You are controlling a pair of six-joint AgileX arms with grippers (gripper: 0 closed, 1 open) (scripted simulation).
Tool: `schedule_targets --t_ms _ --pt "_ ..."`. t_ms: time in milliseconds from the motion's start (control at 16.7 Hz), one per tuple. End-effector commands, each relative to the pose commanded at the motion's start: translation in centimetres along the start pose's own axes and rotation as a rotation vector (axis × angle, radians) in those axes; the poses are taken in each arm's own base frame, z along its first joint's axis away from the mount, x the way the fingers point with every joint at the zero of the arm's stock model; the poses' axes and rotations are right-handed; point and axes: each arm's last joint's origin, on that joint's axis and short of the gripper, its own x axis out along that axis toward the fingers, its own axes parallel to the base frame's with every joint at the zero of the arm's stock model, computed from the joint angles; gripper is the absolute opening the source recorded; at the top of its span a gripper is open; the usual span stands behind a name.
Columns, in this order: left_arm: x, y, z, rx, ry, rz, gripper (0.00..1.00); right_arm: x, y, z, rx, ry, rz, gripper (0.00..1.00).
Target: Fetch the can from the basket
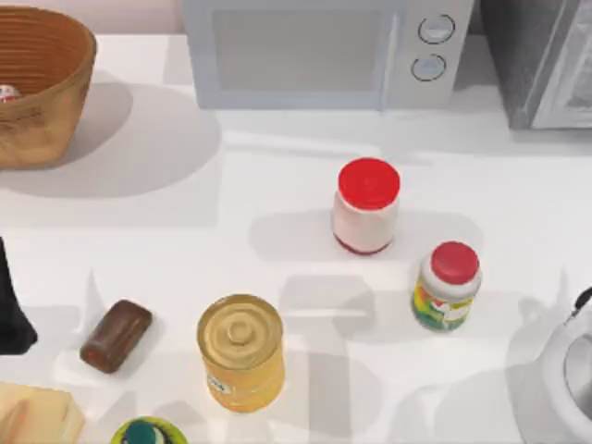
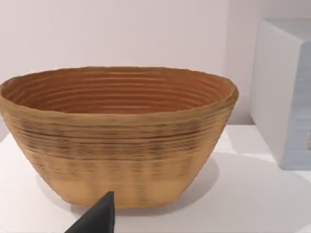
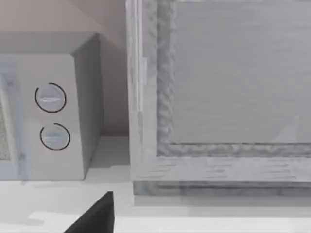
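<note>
Can lies low inside basket at table's far left; left gripper faces the basket, finger state unclear; a shallow reach could clip the rim and shove it.

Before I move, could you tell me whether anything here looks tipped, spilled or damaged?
Nothing stands out. The basket sits upright and whole at the table's far left, and the two red-capped jars and the yellow tin stand upright. No spills show.

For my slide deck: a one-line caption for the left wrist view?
Left gripper faces the wicker basket on the white table, microwave alongside.
</note>
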Motion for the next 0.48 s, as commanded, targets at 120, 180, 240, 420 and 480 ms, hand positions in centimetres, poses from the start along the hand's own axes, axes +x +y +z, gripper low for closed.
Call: schedule_targets --t_ms 120,180,240,420,480 --pt "0.0 0.0 0.0 0.0 0.0 0.0 1.0 0.0 0.0 0.0 0.0 0.0 0.0 1.0" --pt "0.0 0.0 0.1 0.0 0.006 0.002 1.0 0.0 0.0 0.0 0.0 0.0 0.0 1.0" --pt "0.0 0.0 0.4 0.001 0.018 0.005 1.0 0.0 0.0 0.0 0.0 0.0 0.0 1.0" --pt "0.3 0.2 2.5 0.007 0.086 0.018 1.0 0.0 0.0 0.0 0.0 0.0 0.0 1.0" --pt "0.5 0.2 3.5 0.009 0.116 0.022 1.0 0.0 0.0 0.0 0.0 0.0 0.0 1.0"
